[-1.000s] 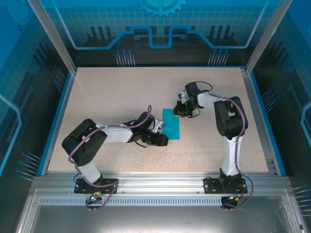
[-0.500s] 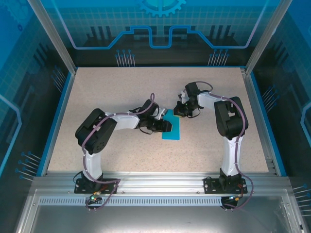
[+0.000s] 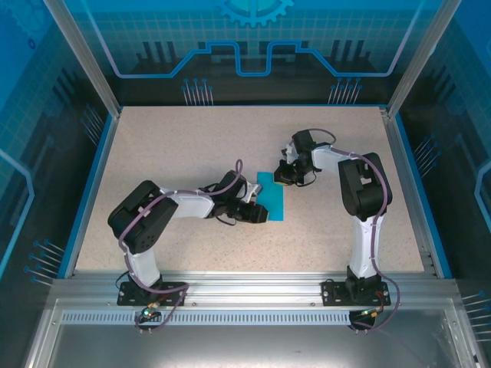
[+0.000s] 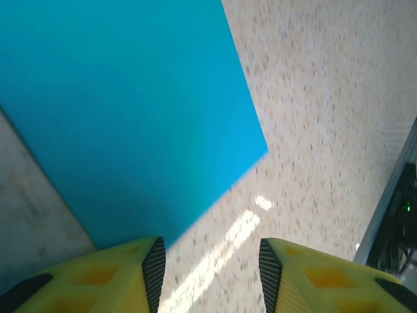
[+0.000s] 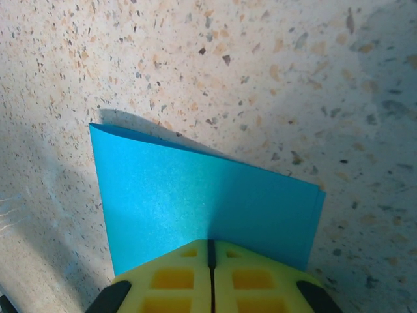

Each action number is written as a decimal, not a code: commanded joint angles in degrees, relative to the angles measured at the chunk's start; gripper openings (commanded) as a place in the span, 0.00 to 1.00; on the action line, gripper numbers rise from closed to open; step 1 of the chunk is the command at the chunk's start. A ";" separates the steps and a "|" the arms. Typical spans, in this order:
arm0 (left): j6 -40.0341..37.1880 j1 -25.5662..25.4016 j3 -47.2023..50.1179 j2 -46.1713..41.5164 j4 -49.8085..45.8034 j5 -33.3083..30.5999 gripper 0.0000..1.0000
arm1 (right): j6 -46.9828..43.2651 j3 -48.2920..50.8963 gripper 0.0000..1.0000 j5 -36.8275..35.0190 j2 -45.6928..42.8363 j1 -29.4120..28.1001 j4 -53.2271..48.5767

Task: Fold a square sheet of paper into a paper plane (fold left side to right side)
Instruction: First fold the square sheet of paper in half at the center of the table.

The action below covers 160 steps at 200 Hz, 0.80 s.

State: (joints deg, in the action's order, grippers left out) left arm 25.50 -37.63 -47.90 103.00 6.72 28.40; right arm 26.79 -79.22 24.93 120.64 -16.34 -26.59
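The square sheet of paper [image 3: 274, 201] lies mid-table, folded to a narrow bright blue rectangle, its two layers slightly offset at one corner in the right wrist view. Right gripper [image 3: 282, 175]: fingers closed tight over the sheet's far end, contact hidden beneath the tips. Left gripper [image 3: 259, 213]: jaws moderately apart, nothing between them, at the near-left edge; its wrist view crops the sheet at top and left.

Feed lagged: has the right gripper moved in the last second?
No. The right gripper stays at the blue paper's far corner, equally far from the table's back edge.
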 commanded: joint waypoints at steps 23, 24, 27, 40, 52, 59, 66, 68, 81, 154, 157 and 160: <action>-0.06 -1.40 3.14 -7.29 -4.78 0.03 0.48 | -2.70 -0.58 0.11 -0.22 -2.42 -1.15 -5.17; -0.03 -1.35 3.02 -7.42 -4.91 -0.12 0.48 | -2.74 -0.67 0.12 -0.23 -2.60 -1.15 -5.20; -0.16 -1.36 2.76 -7.82 -5.25 -0.54 0.48 | -2.98 -0.86 0.14 -0.32 -3.16 -1.15 -5.29; -0.44 -1.35 1.82 -9.88 -6.70 -3.06 0.51 | -3.53 -1.31 0.24 -1.75 -6.06 -1.00 -6.22; -0.45 -1.36 1.32 -11.56 -6.82 -6.06 0.53 | -4.22 -0.59 0.33 -3.40 -9.32 -0.73 -7.01; -0.32 -1.35 1.29 -12.38 -6.29 -7.82 0.53 | -4.38 0.15 0.36 -4.15 -10.82 -0.53 -7.55; -0.21 -1.38 1.23 -13.04 -5.48 -9.85 0.54 | -4.48 1.18 0.39 -4.95 -12.76 -0.30 -7.92; -0.19 -1.37 1.34 -13.21 -5.27 -10.38 0.54 | -4.47 1.70 0.40 -5.10 -13.25 -0.19 -8.03; 0.15 -1.39 1.67 -14.25 -3.54 -14.08 0.54 | -4.53 4.60 0.45 -5.29 -16.26 0.33 -8.52; -0.31 -1.45 1.33 -16.43 -0.16 -24.44 0.56 | 3.85 20.36 0.48 2.03 -21.29 -1.98 -4.06; -0.35 -1.36 1.33 -16.43 -0.21 -24.45 0.56 | 4.11 20.50 0.48 1.77 -21.17 -2.18 -4.08; -0.34 -1.47 1.44 -16.38 -0.22 -24.52 0.56 | 4.36 20.55 0.49 1.50 -21.15 -2.40 -4.13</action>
State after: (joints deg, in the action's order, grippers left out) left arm 25.52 -38.85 -44.95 88.09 6.46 7.92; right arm 27.20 -60.31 24.49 99.00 -16.51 -31.44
